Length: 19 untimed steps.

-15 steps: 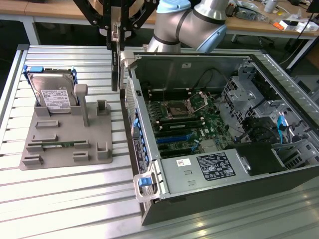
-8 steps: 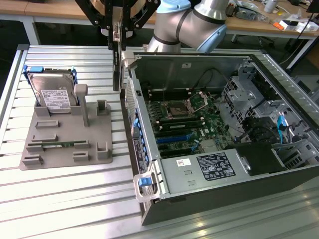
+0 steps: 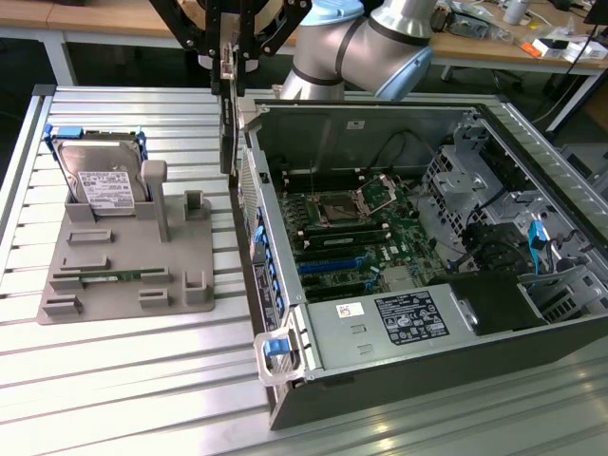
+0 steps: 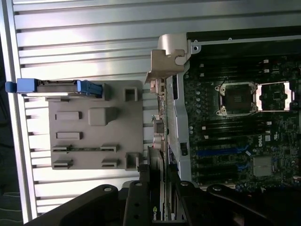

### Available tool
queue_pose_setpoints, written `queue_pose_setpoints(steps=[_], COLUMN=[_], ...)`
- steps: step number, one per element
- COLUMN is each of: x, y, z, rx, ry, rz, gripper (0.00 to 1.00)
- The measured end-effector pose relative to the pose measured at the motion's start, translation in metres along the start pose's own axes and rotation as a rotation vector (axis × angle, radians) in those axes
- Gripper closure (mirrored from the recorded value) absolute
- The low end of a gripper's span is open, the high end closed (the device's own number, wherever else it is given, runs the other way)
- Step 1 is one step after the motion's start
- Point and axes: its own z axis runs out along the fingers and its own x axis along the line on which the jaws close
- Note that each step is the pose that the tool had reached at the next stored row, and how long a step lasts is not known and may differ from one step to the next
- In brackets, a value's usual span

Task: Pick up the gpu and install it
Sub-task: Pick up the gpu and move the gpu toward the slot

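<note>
Carrying the gpu (image 3: pixel 228 133) is the step in hand: the pick-up looks done and the install has not begun. The hand (image 3: pixel 231 65) is clamping the card's upper edge, one finger on each flat face, and the card is hanging below it upright and edge-on, clear of the counter (image 3: pixel 142 380). It is hanging over the gap between the grey fixture (image 3: pixel 123 285) and the open computer case (image 3: pixel 285 313), just beside the case's near wall on the exterior view's left and not yet over the motherboard (image 3: pixel 351 237). The hard drive (image 3: pixel 100 180) is standing in its holder at the fixture's far corner, well apart from the card.

By my judgement, seating the card calls for bringing it over the wall and inside the case, lining its lower edge up with one of the blue expansion slots (image 3: pixel 328 264), with its bracket end towards the case's slotted wall, then pressing straight down. Little slack is likely, since a tilted card would be catching on the slot or the wall.

The arm (image 3: pixel 380 47) is reaching in from behind the case, with the wrist pointing straight down and the hand sitting high above the counter.
</note>
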Motion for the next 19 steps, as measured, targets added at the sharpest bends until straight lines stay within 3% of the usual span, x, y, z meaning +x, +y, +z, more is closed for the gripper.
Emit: queue_pose_setpoints(steps=[19], x=[-0.0081], y=[0.0006], z=[0.0001], rx=[0.0001], ry=[0.0019], rz=[0.000], gripper=[0.75])
